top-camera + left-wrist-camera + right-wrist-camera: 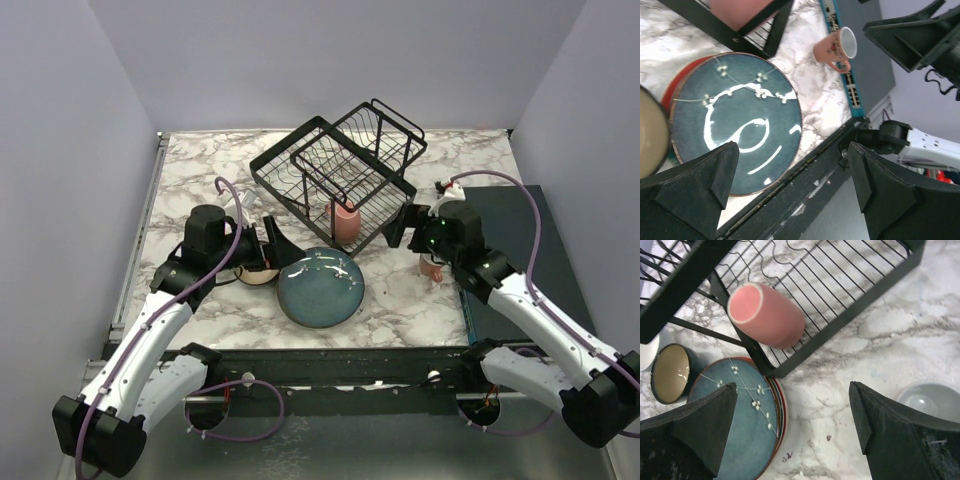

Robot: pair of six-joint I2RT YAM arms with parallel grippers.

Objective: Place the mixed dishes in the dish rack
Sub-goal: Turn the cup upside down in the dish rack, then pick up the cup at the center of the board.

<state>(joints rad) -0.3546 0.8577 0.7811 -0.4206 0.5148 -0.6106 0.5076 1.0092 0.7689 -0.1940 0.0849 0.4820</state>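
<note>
Teal plate [320, 287] lay on other plates on the worktop [200, 175] before the dish rack [340, 165]; left pincer [280, 248], released, at the rack's left front, stood nearer than right pincer [403, 228], also released.

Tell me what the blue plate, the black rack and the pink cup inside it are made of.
The blue plate looks like glazed ceramic: glossy, with glare and painted white blossoms. The rack seems to be black-coated metal wire: thin, stiff rods. The pink cup is probably ceramic too, smooth and matte, with a paler rim.
</note>
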